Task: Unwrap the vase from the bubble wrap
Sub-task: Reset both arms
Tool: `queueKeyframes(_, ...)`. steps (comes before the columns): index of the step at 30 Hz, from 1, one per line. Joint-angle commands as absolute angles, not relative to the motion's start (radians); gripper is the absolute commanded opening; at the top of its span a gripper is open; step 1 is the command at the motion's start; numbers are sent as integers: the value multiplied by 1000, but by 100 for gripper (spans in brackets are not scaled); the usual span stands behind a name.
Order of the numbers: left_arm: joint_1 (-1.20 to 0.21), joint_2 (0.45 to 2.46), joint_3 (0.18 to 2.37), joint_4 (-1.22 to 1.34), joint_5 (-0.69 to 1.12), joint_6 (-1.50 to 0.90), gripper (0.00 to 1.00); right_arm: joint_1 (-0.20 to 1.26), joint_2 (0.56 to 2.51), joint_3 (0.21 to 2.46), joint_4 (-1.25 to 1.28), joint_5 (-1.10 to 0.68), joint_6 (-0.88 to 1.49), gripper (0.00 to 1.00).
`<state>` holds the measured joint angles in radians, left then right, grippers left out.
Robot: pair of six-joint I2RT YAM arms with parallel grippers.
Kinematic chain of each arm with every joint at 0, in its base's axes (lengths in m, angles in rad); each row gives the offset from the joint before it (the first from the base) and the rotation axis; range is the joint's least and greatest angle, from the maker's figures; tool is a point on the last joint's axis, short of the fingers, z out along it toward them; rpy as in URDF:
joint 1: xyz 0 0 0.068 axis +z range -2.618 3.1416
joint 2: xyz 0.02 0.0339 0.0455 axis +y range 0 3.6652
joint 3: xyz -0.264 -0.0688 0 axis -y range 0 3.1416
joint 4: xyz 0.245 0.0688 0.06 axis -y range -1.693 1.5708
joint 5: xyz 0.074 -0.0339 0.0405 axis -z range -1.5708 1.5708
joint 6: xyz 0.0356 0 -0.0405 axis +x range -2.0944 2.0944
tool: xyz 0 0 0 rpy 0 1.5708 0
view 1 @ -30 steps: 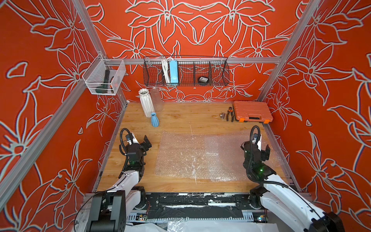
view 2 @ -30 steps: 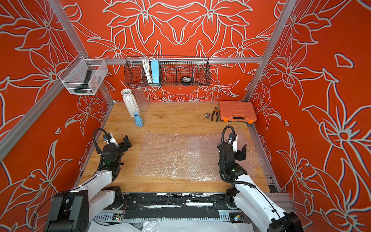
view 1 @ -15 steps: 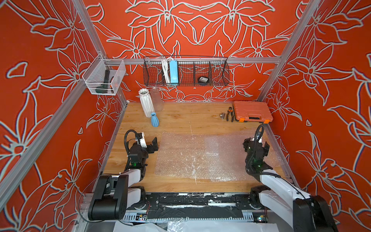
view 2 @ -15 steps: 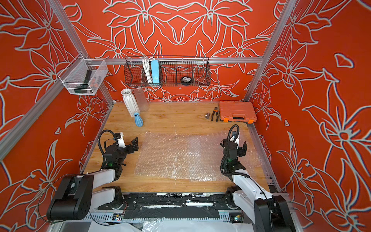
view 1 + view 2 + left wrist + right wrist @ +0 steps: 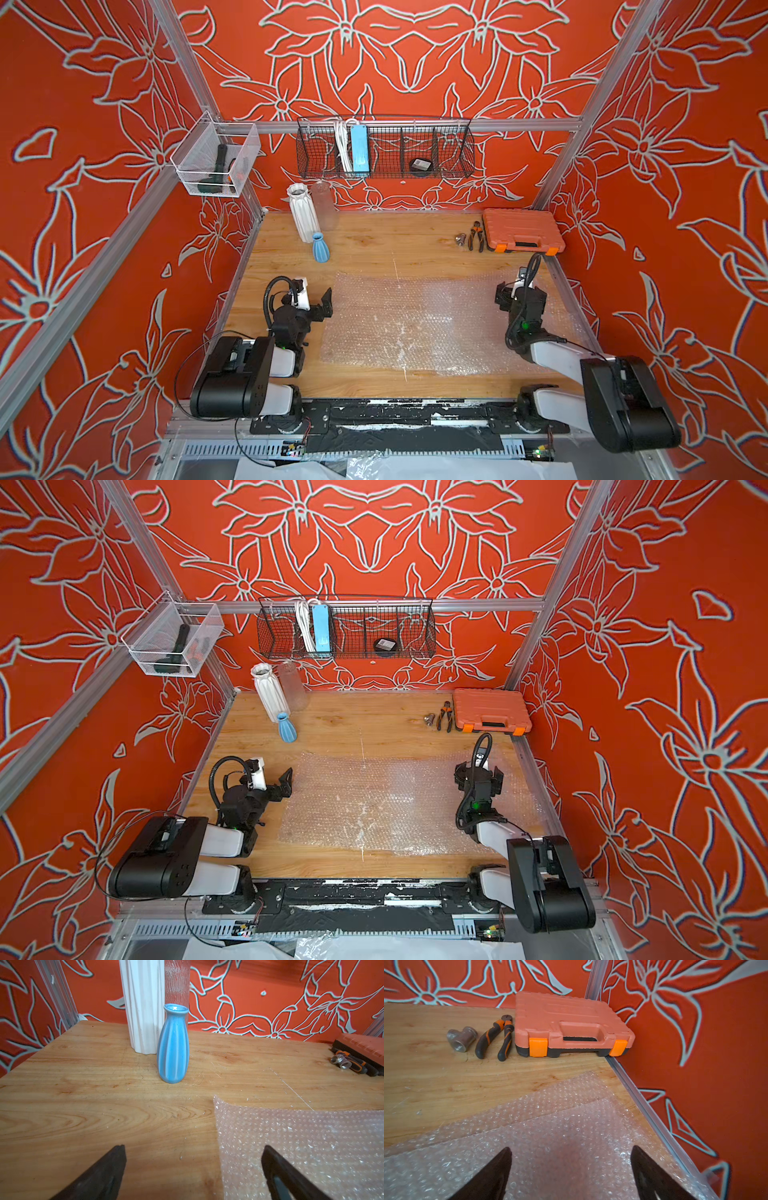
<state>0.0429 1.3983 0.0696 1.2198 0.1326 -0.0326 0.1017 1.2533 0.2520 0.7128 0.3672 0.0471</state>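
Observation:
The bubble wrap [image 5: 415, 328] [image 5: 374, 808] lies spread flat in the middle of the wooden table. A small blue ribbed vase [image 5: 320, 247] [image 5: 286, 728] [image 5: 173, 1047] stands bare and upright at the back left, well away from the sheet. My left gripper [image 5: 326, 305] [image 5: 286, 785] [image 5: 193, 1148] is open and empty, low over the table at the left edge of the bubble wrap [image 5: 301, 1142]. Over the sheet's right end [image 5: 550, 1142] my right gripper [image 5: 519, 289] [image 5: 478, 771] [image 5: 571, 1148] is open, with nothing between its fingers.
A tall white ribbed vase [image 5: 302, 212] and a clear glass vase [image 5: 325, 203] stand behind the blue one. An orange tool case [image 5: 521, 230], pliers [image 5: 476, 237] and a metal fitting [image 5: 460, 239] sit at the back right. A wire basket [image 5: 384, 166] hangs on the back wall.
Both arms have bent more at the elbows. The left gripper has swung right toward the sheet's left edge. The right jaws have spread a little wider.

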Motion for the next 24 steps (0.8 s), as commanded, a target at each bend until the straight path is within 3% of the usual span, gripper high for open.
queueKeyframes(1, 13, 1399, 103, 1230, 51, -10, 99, 92, 1322, 265, 828, 289, 17, 92)
queueKeyframes(5, 0, 1403, 107, 1228, 29, -5, 99, 92, 1434, 298, 887, 269, -1, 92)
queueKeyframes(7, 2, 1402, 109, 1224, 28, -5, 99, 89, 1408, 314, 805, 265, 8, 98)
queueKeyframes(24, 0, 1405, 115, 1215, 55, 6, 99, 90, 1416, 312, 824, 265, 3, 99)
